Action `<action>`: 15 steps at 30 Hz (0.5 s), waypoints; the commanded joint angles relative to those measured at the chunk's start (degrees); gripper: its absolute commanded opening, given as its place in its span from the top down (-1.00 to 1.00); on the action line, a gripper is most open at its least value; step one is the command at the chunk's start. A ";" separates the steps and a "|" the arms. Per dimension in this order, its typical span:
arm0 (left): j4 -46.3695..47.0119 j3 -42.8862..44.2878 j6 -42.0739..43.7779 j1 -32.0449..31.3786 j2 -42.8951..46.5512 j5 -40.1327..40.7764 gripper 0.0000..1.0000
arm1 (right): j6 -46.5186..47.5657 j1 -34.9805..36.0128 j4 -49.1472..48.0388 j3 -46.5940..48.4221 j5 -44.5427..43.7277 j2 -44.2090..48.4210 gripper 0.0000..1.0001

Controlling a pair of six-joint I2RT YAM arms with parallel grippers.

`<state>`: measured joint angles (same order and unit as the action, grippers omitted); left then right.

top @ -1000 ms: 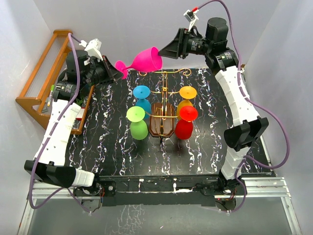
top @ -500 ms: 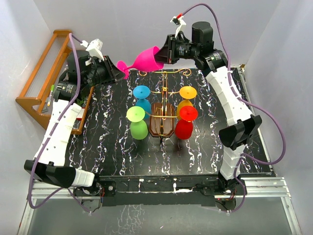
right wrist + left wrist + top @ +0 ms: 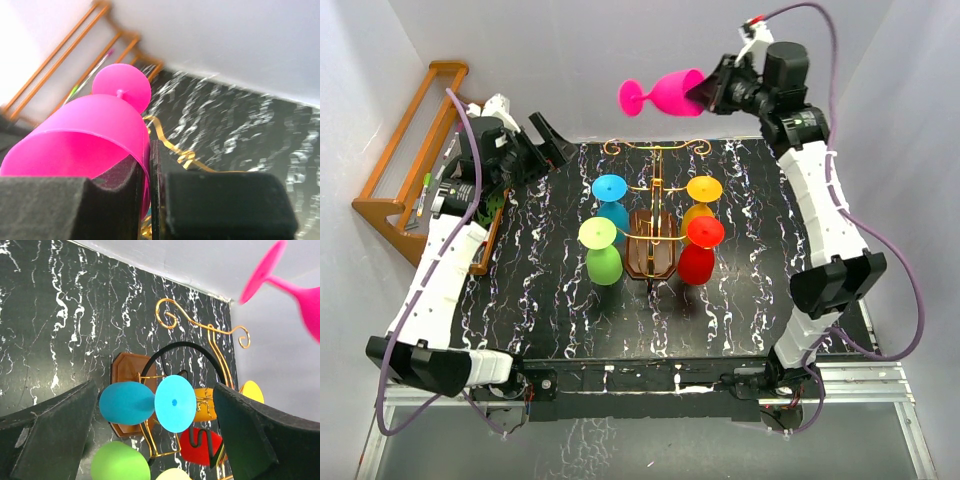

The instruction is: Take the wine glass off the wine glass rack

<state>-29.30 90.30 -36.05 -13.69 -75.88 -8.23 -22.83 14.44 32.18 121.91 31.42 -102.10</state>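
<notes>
**Right pincer [image 3: 705,93] grips pink glass by its rim alone**

It is clamped on the pink wine glass [image 3: 665,95], held sideways high above the table's far edge, clear of the wine glass rack [image 3: 653,255]. The left pincer [image 3: 552,140] gapes wide, empty. On so thin a hold, a quick swing could make the glass swivel or drop.

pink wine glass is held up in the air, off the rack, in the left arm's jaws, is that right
No. The pink wine glass is held in the right arm's jaws; the left arm's jaws stand open and empty. The top view shows it. The rest is right: it is in the air, off the rack.
</notes>
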 commanded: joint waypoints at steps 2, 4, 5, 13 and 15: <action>6.30 -4.59 -5.61 -0.14 6.01 5.66 -0.95 | -0.81 -6.20 -4.60 -0.16 -21.49 5.15 0.84; 7.62 -5.77 -5.76 -0.11 6.44 5.51 -0.95 | -1.50 -9.08 -0.77 0.55 -27.89 4.65 0.84; 8.17 -6.16 -5.89 -0.04 6.68 5.16 -0.95 | -2.00 -11.44 1.73 0.98 -29.96 3.93 0.84; 9.18 -6.78 -5.94 -0.09 5.92 3.84 -0.74 | 3.12 -18.80 20.72 -1.24 -43.53 -1.03 0.84; 6.78 -5.46 -4.96 -0.02 4.50 4.29 -0.74 | 3.56 -19.35 20.56 -5.85 -44.70 0.62 0.84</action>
<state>-21.41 83.09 -41.76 -13.69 -70.67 -4.47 -21.61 -5.08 47.11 121.27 -5.72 -103.39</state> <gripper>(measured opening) 0.873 0.090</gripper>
